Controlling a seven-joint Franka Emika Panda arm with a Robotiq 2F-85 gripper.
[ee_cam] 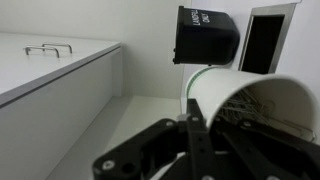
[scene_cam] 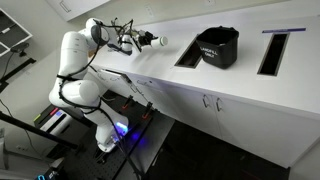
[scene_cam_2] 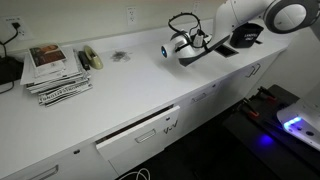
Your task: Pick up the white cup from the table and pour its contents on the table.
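White cup [ee_cam: 250, 100] tipped on its side, long axis near level, mouth facing away from black bin [ee_cam: 205, 35], plain white, thin green band [ee_cam: 200, 72], pale bits [ee_cam: 255, 105] inside, fingers [ee_cam: 190, 135] clamped on it, over worktop [scene_cam: 190, 78] near bin

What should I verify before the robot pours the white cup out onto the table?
1. Grip: gripper shut on the white cup, ok.
2. Cup lifted off the table: ok, in both exterior views.
3. Cup holds the contents: ok, visible in wrist view.
4. Table under the cup bare: ok.
5. Cup away from the black bin: ok.
6. Grip firm enough for tipping: cannot tell.
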